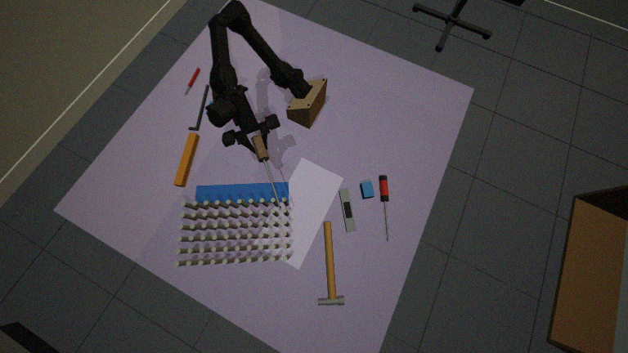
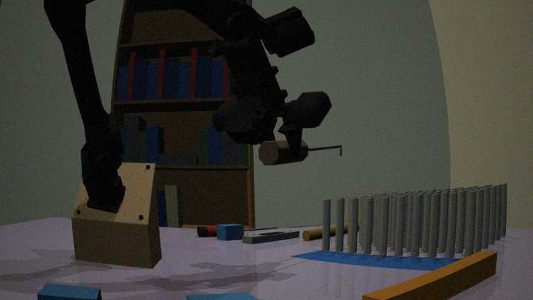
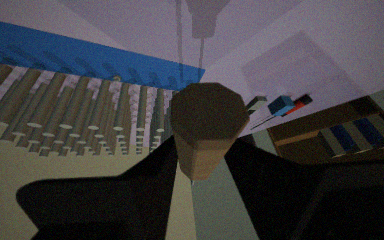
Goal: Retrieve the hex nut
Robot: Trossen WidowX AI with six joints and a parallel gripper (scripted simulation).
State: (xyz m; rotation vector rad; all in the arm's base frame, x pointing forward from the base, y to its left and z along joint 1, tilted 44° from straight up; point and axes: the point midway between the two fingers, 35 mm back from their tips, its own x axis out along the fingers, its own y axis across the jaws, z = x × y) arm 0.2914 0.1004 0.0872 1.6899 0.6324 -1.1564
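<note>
My gripper is shut on the wooden handle of a thin hook tool. Its shaft points toward the spacers, and its bent tip is well above their tops. From overhead the tip overlaps the front row near the strip's right end. The metal spacers stand upright in rows. The blue taped strip lies before them. A small object, perhaps the nut, is at the strip's spacer-side edge, close to a front spacer base.
An orange bar and a dark angled rod lie left. A white sheet, grey slotted piece, blue block, red-handled screwdriver and hammer are right of the strip or spacers.
</note>
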